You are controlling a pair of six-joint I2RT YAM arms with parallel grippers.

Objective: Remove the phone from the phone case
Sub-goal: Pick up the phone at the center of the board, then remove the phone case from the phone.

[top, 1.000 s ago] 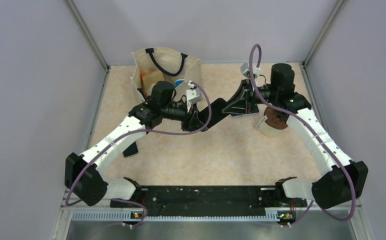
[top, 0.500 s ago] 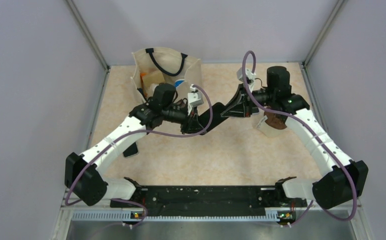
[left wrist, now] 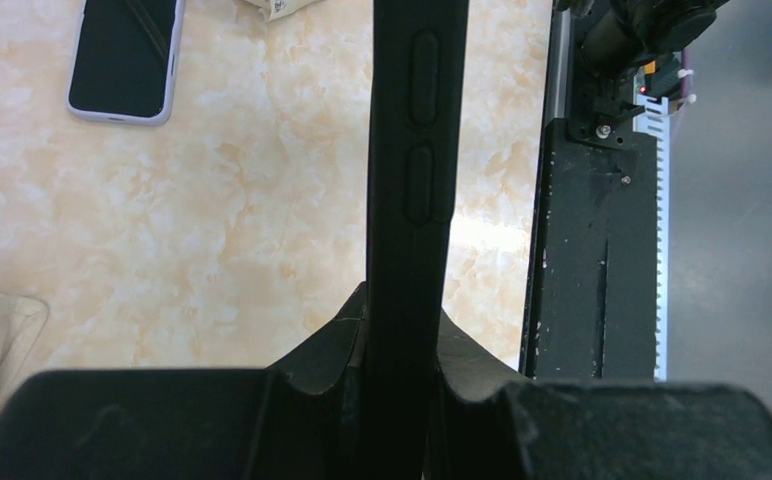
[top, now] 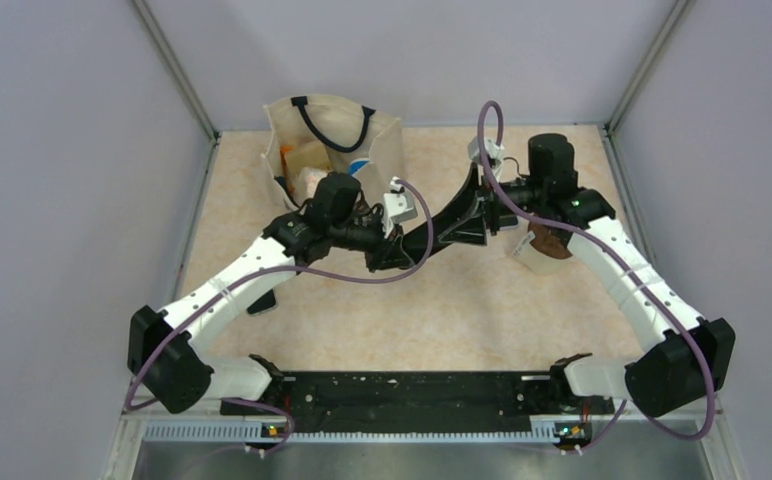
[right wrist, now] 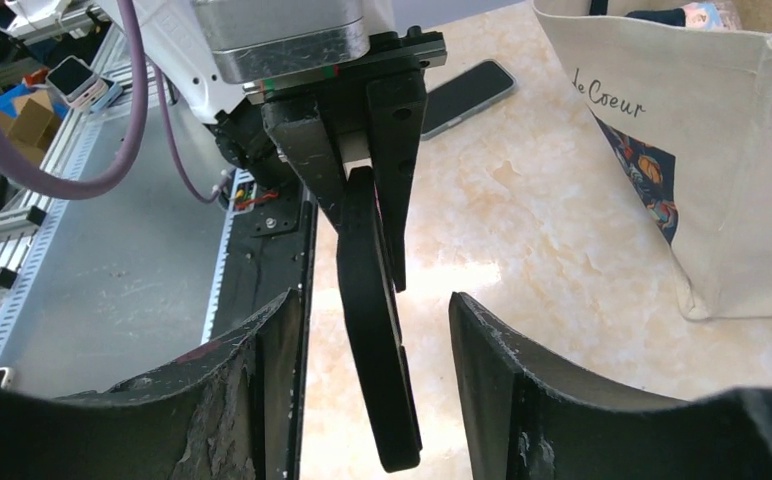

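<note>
My left gripper [top: 402, 250] [left wrist: 402, 335] is shut on one end of a black phone case [top: 432, 232] [left wrist: 412, 180], held edge-on above the table with its two side buttons showing. The case's [right wrist: 372, 330] other end hangs between the fingers of my right gripper [top: 454, 222] [right wrist: 370, 300], which stands open, with a gap on both sides. A dark phone with a pale lilac rim [left wrist: 124, 58] [top: 260, 300] [right wrist: 467, 95] lies flat on the table by the right arm. I cannot tell whether anything sits inside the case.
A cream tote bag [top: 334, 130] [right wrist: 702, 150] stands at the back left with things inside. A brown and white object [top: 542, 250] lies under the right arm. The black base rail [top: 412, 390] [left wrist: 592, 250] runs along the near edge.
The right gripper has opened and let go of the case. The left gripper closed tighter on it and sank slightly with it.
</note>
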